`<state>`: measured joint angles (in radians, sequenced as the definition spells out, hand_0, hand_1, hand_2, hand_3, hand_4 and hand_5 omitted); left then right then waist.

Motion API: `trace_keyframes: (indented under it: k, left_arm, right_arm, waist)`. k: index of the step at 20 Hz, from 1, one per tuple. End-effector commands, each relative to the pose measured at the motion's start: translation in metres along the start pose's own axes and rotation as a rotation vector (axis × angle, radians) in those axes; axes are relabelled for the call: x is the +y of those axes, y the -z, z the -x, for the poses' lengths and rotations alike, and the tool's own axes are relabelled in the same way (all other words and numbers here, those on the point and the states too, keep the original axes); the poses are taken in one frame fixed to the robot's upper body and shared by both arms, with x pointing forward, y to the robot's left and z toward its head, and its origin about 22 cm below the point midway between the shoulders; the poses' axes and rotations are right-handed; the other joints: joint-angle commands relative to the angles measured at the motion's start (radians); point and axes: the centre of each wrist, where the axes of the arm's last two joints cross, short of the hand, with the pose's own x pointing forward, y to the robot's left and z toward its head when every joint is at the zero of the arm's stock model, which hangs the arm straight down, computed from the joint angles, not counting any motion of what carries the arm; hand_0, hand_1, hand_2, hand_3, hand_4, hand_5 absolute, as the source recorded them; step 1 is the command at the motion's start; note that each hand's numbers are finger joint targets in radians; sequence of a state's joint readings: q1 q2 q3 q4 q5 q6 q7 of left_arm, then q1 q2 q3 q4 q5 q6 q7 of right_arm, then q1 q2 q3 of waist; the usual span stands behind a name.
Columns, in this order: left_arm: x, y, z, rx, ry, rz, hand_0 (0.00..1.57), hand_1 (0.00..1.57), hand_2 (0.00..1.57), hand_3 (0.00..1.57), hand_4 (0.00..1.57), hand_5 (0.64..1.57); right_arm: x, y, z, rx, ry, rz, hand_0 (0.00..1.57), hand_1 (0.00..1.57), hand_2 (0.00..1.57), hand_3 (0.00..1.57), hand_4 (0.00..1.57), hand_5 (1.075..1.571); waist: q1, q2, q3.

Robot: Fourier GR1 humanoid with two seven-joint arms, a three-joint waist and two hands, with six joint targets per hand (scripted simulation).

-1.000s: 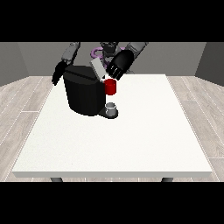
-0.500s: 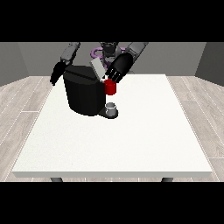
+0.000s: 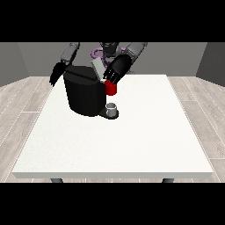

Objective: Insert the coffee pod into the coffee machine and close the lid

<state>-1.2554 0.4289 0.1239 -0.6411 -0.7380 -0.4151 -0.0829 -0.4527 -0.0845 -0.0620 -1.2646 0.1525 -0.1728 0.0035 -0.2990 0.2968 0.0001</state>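
Hand at the view's right (image 3: 117, 69) is hovering up at the top right corner of the coffee machine (image 3: 84, 94), right by the raised grey lid (image 3: 96, 68), fingertips pointing down toward a red thing at the machine (image 3: 111, 88). Can't tell if those fingers are curled on anything or just relaxed, they're too bunched up to read. The hand at the view's left (image 3: 56, 74) hangs off the far left side of the machine, also too small to say how its fingers sit. The pod itself is that red thing. There's a small grey thing (image 3: 112, 108) on the machine's base plate under the spout, but that could be a cup or part of the machine, so I won't call it. My guess on handling: a pod is light, stiff, a bit slick, with a thin rim, so pinching it by the sides near the rim seems safest. The lid looks like a stiff hinged flap, best pushed from its upper edge. Room-wise the white bench (image 3: 132, 145) has loads of open surface near and to the right, edges well away from the machine.
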Motion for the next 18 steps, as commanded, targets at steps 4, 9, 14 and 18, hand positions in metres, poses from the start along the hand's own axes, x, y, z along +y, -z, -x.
trace_keyframes:
  k: [4, 9, 14, 18]
  left_arm:
    - [0.009, -0.001, -0.01, -0.051, 0.031, -0.044, 1.21, 1.21, 1.24, 1.2, 0.35, 1.571]
    - [0.002, 0.003, -0.012, -0.023, 0.029, -0.078, 1.18, 1.18, 1.2, 1.17, 0.35, 1.571]
    - [0.026, -0.003, -0.014, 0.0, 0.143, -0.102, 1.22, 1.22, 1.23, 1.1, 0.0, 1.571]
    - [0.02, -0.009, 0.008, 0.002, 0.196, -0.094, 1.16, 1.16, 1.19, 1.07, 0.0, 1.571]
  right_arm:
    - [-0.015, 0.001, 0.011, -0.032, -0.02, 0.024, 0.0, 0.0, 0.0, 0.0, 0.0, 1.571]
    - [-0.002, 0.002, 0.002, -0.004, 0.009, -0.004, 0.0, 0.0, 0.0, 0.0, 0.0, 1.571]
    - [0.011, 0.008, -0.014, -0.057, -0.004, 0.014, 0.0, 0.0, 0.0, 0.0, 0.0, 1.571]
    - [0.006, -0.004, -0.004, -0.038, -0.012, -0.011, 0.0, 0.0, 0.0, 0.0, 0.0, 1.571]
  waist:
    - [0.013, 0.035, 0.0005]
    - [-0.004, 0.009, 0.0002]
    - [-0.013, 0.047, 0.0003]
    - [-0.041, 0.04, 0.0]
